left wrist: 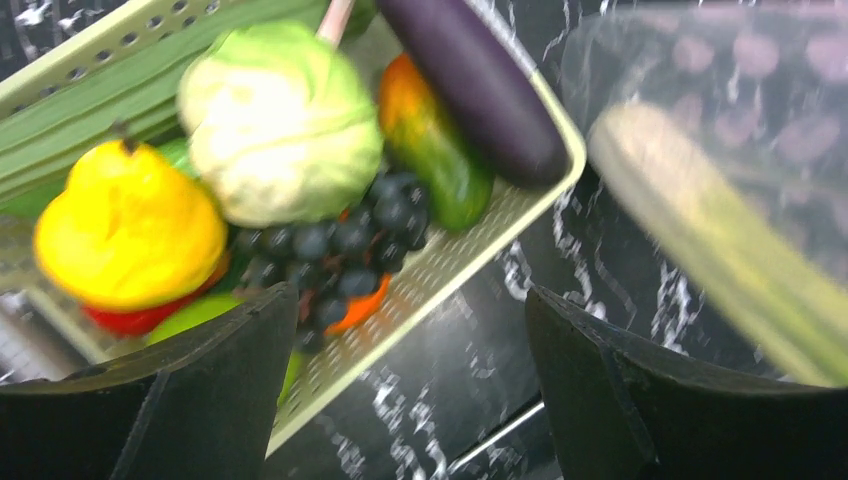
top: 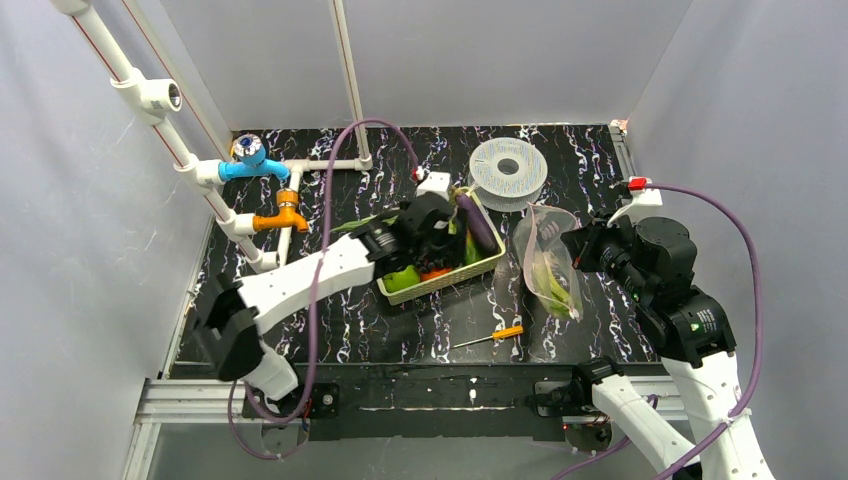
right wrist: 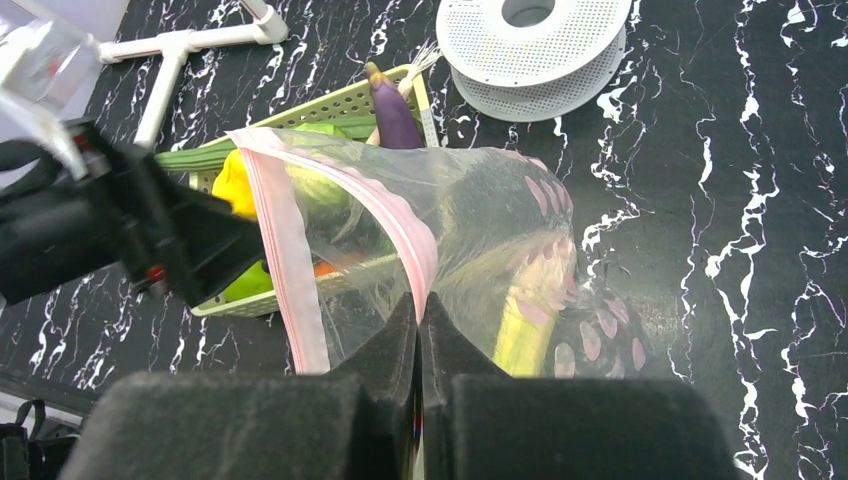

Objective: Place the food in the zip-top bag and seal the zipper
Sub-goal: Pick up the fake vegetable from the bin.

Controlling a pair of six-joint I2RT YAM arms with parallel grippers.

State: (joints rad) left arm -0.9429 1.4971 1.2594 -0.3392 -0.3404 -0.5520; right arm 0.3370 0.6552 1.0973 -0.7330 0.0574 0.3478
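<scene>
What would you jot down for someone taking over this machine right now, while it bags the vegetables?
Left gripper: open, empty, above the basket.
Right gripper: shut on the zip-top bag at its zipper; the mouth is open.
Done: one long pale-green vegetable is in the bag.
Left: cabbage, eggplant, yellow pear, dark grapes and more lie in the basket. Bag them, then seal the zipper.

My right gripper pinches the zipper edge of the zip-top bag, jaws pressed together. A pale green vegetable lies inside. Behind the bag I see the basket holding an eggplant, the spool beyond it.
</scene>
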